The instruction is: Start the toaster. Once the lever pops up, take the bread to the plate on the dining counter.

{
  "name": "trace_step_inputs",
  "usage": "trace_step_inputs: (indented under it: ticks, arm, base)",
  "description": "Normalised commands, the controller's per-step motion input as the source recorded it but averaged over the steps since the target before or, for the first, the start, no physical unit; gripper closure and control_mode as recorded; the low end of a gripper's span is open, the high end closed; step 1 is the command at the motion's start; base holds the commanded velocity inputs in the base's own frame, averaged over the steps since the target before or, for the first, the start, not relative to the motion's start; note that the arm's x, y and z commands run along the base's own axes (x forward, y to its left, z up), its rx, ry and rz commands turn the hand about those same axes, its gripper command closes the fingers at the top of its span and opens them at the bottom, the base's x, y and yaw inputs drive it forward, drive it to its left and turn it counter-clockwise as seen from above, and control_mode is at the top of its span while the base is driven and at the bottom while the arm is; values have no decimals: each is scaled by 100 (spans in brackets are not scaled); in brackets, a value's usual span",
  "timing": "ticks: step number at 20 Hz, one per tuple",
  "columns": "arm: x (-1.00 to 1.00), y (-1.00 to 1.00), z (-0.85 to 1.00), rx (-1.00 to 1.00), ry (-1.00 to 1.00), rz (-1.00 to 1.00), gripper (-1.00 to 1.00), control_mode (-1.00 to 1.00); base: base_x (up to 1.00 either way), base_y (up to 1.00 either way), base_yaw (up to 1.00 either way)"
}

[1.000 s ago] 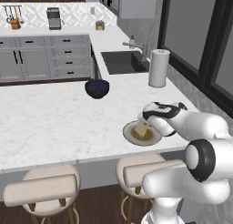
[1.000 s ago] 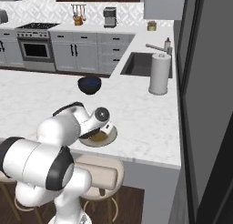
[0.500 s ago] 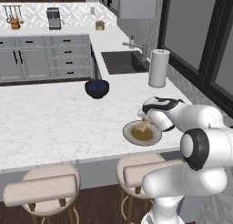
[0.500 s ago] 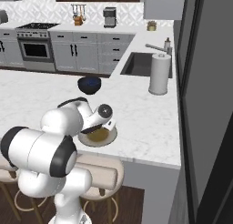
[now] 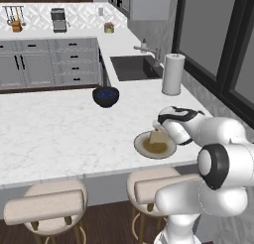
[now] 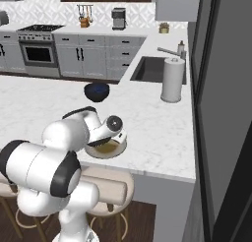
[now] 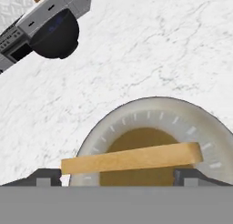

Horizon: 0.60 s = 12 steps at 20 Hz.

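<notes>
Hovering hand closed, fingers holding bread over plate

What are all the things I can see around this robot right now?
bread: one, golden-tan slice, over the plate between the fingertips
plate: one, beige rim, brown centre, near the dining counter's front edge
dining counter: one, white marble
bowl: one, dark blue, on the dining counter behind the plate
paper towel roll: one, white, upright beside the sink
sink: one, dark, with a faucet
stools: two, beige, under the overhang
stove: one, steel, far left
coffee maker: one, dark, back counter
gripper: one, dark tips, closed on the bread, low over the plate
</notes>
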Motion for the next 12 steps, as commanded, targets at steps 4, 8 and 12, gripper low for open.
trace_step_inputs:
  ticks: [4,8,12]
  arm:
    - [-41,-10,5,-4,0,-8,-100,-100]
    - [-17,0,42,-5,0,-12,-100,-100]
    - [0,0,80,-5,6,-13,-100,-100]
  base:
    - [0,0,0]
    - [0,0,0]
    - [0,0,0]
